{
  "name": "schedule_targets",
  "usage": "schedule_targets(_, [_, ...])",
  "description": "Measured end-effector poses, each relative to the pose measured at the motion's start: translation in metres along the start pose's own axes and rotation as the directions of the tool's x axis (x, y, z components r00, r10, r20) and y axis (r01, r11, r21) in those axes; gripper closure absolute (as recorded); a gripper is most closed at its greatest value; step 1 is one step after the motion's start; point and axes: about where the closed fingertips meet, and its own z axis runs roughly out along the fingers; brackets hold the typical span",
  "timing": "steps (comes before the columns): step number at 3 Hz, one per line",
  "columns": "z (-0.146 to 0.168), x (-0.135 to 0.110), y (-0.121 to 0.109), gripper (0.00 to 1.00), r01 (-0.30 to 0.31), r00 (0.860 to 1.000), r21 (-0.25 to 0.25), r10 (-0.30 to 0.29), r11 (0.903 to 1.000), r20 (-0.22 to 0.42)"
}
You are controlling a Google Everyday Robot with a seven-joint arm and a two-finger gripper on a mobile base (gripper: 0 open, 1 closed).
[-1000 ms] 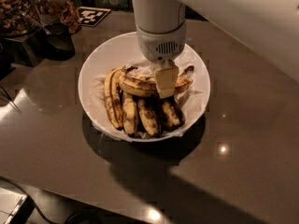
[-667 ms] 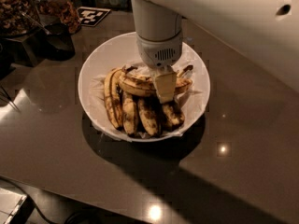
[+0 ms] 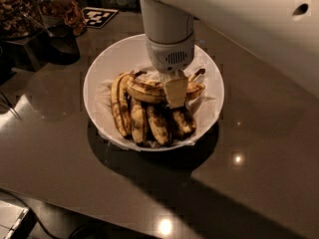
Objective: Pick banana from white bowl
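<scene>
Camera view: a dark glossy table (image 3: 259, 153) mirrors ceiling lights; snack jars (image 3: 20, 9) and a black-and-white tag (image 3: 98, 17) stand far left. The white bowl (image 3: 99, 73) sits mid-table. The banana (image 3: 144, 90) lies crosswise atop shorter, blacker bananas (image 3: 149, 123) inside it. The gripper (image 3: 175, 92) is down over the banana's middle; whether it clamps it cannot be told.

Legible text: we find none, no words, brands or numbers on anything in view
Signs: one black-and-white block-patterned marker card (image 3: 98, 16), lying flat on the dark tabletop (image 3: 259, 148) behind the white bowl (image 3: 97, 78); we cannot decode its pattern
Gripper (image 3: 175, 91): no lettering seen on it, positioned over the bowl, down at the banana (image 3: 144, 90) lying crosswise atop the others
</scene>
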Motion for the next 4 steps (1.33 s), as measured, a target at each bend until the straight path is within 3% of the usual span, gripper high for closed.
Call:
schedule_targets(1, [0.0, 0.0, 0.0, 1.0, 0.0, 1.0, 0.0, 0.0, 1.0, 0.0])
schedule_targets(3, [-0.048, 0.004, 0.03, 1.0, 0.033, 0.991, 0.138, -0.05, 0.9899, 0.123])
schedule_targets(4, [-0.065, 0.006, 0.049, 1.0, 0.049, 0.981, 0.173, -0.08, 0.9838, 0.176])
